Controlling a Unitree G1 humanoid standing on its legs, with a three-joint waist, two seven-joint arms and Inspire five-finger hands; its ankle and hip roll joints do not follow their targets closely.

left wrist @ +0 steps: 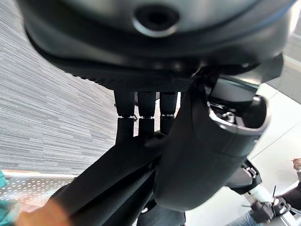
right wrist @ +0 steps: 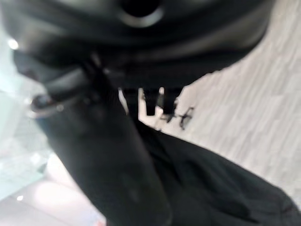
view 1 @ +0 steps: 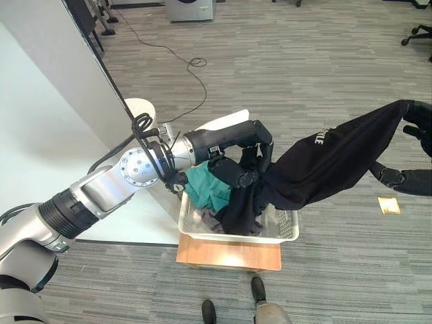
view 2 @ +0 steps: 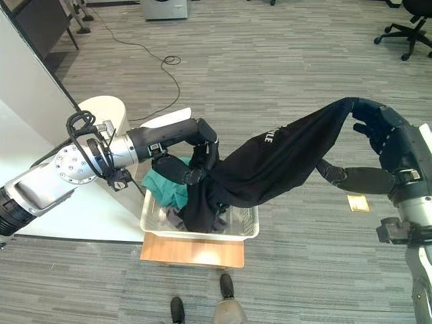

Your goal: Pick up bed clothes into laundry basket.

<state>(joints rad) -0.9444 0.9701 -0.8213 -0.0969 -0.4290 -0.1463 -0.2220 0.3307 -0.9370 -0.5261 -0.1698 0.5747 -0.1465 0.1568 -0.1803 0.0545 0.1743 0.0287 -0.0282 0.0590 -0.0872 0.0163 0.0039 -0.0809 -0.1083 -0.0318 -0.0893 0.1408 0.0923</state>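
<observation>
A black garment [view 1: 331, 158] stretches through the air between my two hands, and its lower part hangs into the white laundry basket [view 1: 287, 234]. My left hand [view 1: 250, 158] is over the basket, with fingers [left wrist: 146, 117] curled on the garment's [left wrist: 108, 179] near end. Out to the right, my right hand [view 2: 381, 138] is raised and open at the garment's [right wrist: 211, 188] far end. A teal cloth [view 1: 206, 189] and some grey clothes lie in the basket beside the black one.
The basket stands on a low wooden stand [view 1: 229, 255] against a white wall [view 1: 40, 142]. A yellow slip [view 1: 389, 205] lies on the grey floor at the right. An office chair [view 2: 405, 30] and a white appliance [view 1: 189, 8] stand far back.
</observation>
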